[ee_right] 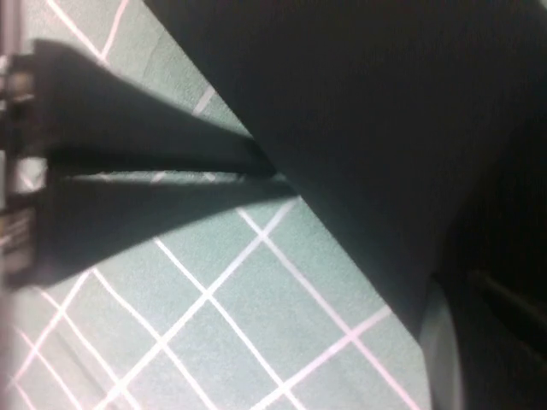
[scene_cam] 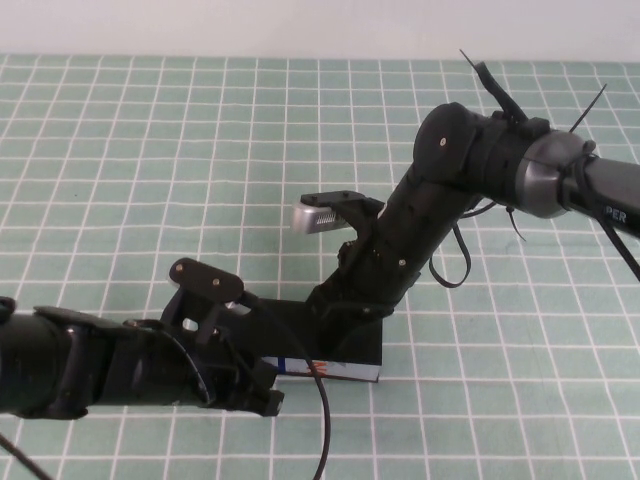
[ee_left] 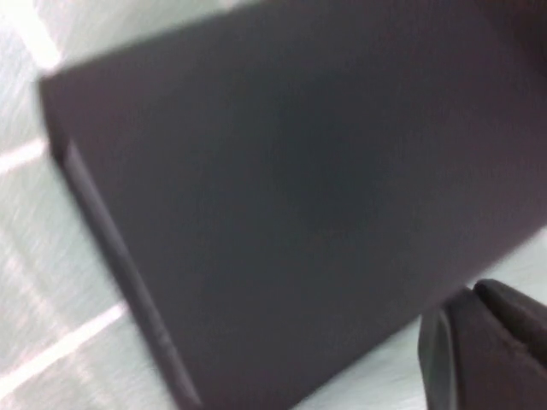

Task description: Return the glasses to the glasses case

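On the right arm point(scene_cam: 610, 205), near the right edge of the desk, a few white letters show on the black casing; only a fragment like "PER" can be made out, cut off by the picture's edge. The glasses case point(scene_cam: 345, 368), lying toward the near edge of the desk at its middle, has a white front side with blue and orange print, but the marks are too small to read as words. The left gripper point(scene_cam: 268, 385) sits just beside that strip; the right gripper point(scene_cam: 345, 310) is at the case's top. Nothing else carries legible text.
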Tool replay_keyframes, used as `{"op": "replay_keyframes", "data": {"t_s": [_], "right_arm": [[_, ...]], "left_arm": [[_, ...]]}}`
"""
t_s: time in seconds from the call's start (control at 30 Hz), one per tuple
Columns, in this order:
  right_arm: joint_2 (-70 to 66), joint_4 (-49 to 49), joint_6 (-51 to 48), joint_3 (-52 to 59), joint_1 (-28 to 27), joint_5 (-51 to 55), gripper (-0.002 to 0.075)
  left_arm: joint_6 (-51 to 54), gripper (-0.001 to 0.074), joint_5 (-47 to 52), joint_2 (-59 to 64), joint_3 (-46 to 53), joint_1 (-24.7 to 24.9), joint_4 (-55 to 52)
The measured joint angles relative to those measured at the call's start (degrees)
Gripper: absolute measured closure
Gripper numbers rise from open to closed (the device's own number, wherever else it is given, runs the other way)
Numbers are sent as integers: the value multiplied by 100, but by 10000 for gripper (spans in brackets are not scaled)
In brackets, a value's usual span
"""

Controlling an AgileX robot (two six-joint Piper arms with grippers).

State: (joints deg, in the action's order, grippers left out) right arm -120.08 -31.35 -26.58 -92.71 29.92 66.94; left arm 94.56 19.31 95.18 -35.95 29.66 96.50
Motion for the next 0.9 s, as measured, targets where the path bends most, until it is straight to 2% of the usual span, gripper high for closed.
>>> {"op": "replay_keyframes", "data": {"t_s": [0.2, 0.5, 0.7, 0.9], "right_arm": [[94, 69, -383, 0, 0, -90, 737], [1148, 439, -554, 0, 0, -1076, 737], [2278, 1479, -102, 101, 0, -1622, 737], [3791, 2570, 528, 660, 0, -2245, 737]], "left_arm": [[-633, 737, 209, -859, 0, 0, -851], [-3366, 737, 830, -3032, 11, 0, -3833], [-4942, 737, 1587, -4751, 22, 0, -5392], [-6738, 737, 2389, -6348, 22, 0, -7011]]}}
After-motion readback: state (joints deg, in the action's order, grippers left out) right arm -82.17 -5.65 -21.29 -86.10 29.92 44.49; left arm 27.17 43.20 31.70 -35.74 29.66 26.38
